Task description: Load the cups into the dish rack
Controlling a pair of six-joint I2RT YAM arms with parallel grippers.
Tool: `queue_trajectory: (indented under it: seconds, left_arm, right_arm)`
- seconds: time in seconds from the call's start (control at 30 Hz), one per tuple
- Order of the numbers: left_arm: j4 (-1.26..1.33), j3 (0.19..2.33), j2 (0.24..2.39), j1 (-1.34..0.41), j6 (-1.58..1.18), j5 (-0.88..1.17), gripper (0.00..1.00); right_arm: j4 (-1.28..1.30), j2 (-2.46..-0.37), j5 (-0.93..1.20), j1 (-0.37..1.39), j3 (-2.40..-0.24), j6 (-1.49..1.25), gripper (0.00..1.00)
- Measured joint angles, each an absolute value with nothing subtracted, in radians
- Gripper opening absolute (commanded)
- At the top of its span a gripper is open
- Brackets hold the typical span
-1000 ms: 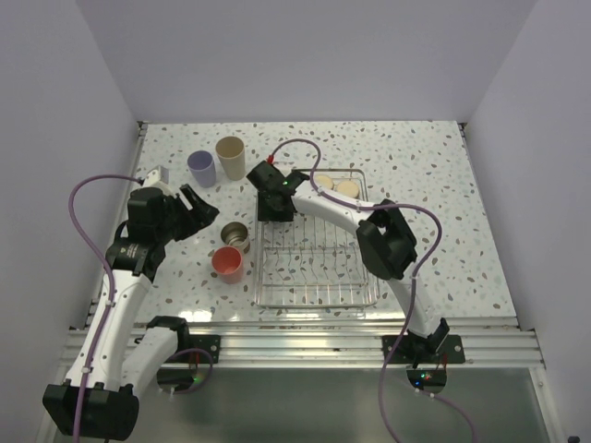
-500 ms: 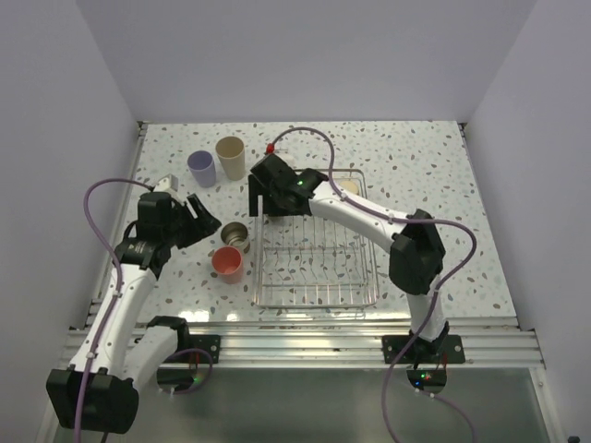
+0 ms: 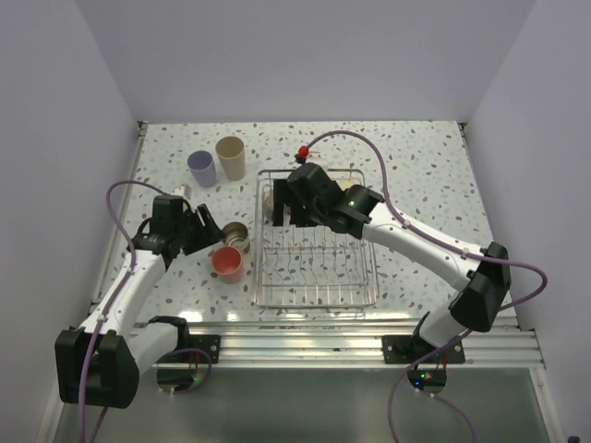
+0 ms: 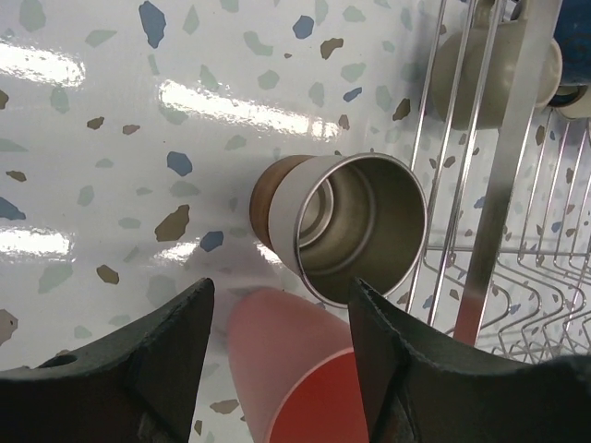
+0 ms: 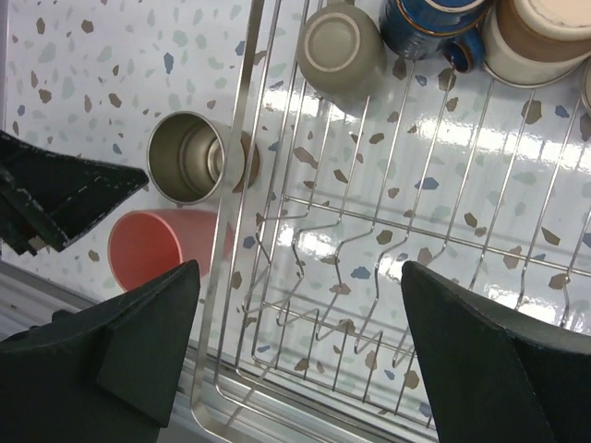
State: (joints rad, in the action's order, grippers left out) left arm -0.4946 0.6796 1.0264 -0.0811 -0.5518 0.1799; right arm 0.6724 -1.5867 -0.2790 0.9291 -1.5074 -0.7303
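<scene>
The dish rack point(image 3: 314, 303) is a silver wire basket in the middle of the table. At its far end lie a tan cup point(image 5: 342, 51) bottom up, a dark blue mug point(image 5: 425, 23) and a cream cup point(image 5: 536, 37). My right gripper point(image 5: 300, 341) hangs open and empty over the rack's far left part point(image 3: 282, 208). Left of the rack stand a steel cup point(image 3: 235, 236) and a coral-pink cup point(image 3: 227, 264). My left gripper point(image 4: 282, 355) is open, its fingers point(image 4: 157, 355) close to the coral cup point(image 4: 295, 369). The steel cup point(image 4: 355, 226) is just beyond it.
A lavender tumbler point(image 3: 201, 168) and a taller beige tumbler point(image 3: 231, 157) stand together at the far left of the table. The rack's left rim point(image 4: 517, 138) runs close beside the steel cup. The right arm's elbow reaches across the rack toward the right edge.
The right gripper opened, leaving the tan cup in the rack's far left corner, and the arm swung rightward. The left gripper moved down toward the coral cup and narrowed slightly.
</scene>
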Motion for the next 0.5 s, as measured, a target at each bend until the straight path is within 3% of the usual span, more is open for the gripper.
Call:
queue_trajectory:
  seconds: [0.37, 0.47, 0.5]
  left_arm:
    - [-0.411, 0.659, 1.148, -0.088, -0.537, 0.187, 0.59]
    - [-0.397, 0.663, 1.188, -0.095, -0.530, 0.187, 0.47]
    - [-0.395, 0.667, 1.204, -0.099, -0.529, 0.187, 0.36]
  right_arm:
    - [0.679, -1.480, -0.298, 0.929, -1.353, -0.734, 0.95]
    - [0.684, -1.478, -0.300, 0.929, -1.343, -0.734, 0.95]
    - [0.684, -1.477, -0.301, 0.929, -1.341, -0.734, 0.95]
